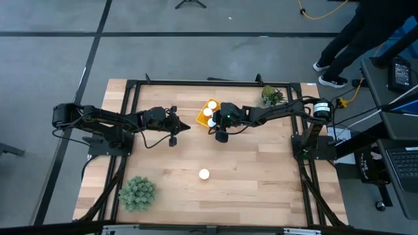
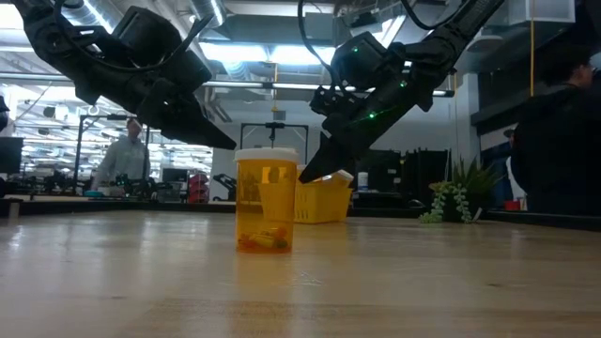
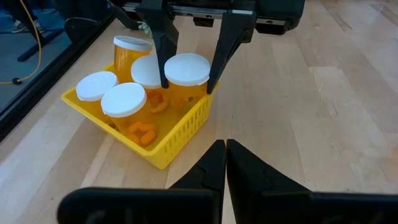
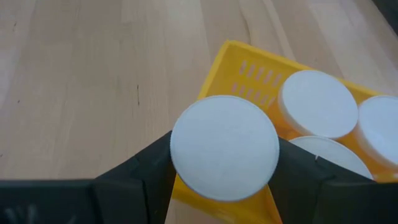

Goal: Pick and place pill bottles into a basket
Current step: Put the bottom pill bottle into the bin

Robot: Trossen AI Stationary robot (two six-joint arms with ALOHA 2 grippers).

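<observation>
- Gripper work first, seen from the high view: my right gripper (image 1: 219,123) hangs at the near corner of the basket (image 1: 201,118) with its fingers around a pill bottle, while my left gripper (image 1: 185,125) waits just beside the basket's other side, fingers pressed together and holding nothing. One loose bottle (image 1: 204,174) stands alone on the desk (image 1: 261,183), well apart from the basket.
- From the low view, that loose bottle (image 2: 266,199) stands upright in front, and the basket (image 2: 325,200) sits behind it under my right gripper.
- From the left wrist view, I count four bottles inside the basket (image 3: 163,142), and a fifth, the held bottle (image 3: 186,73), pinched between my right fingers over the corner; whether its base already rests on the basket floor I can't quite tell.
- From the right wrist view, the held bottle's cap (image 4: 224,147) sits between my fingers at the basket's edge (image 4: 217,73).
- My judgement: four placed, the fifth about to be released, one left to fetch.
</observation>
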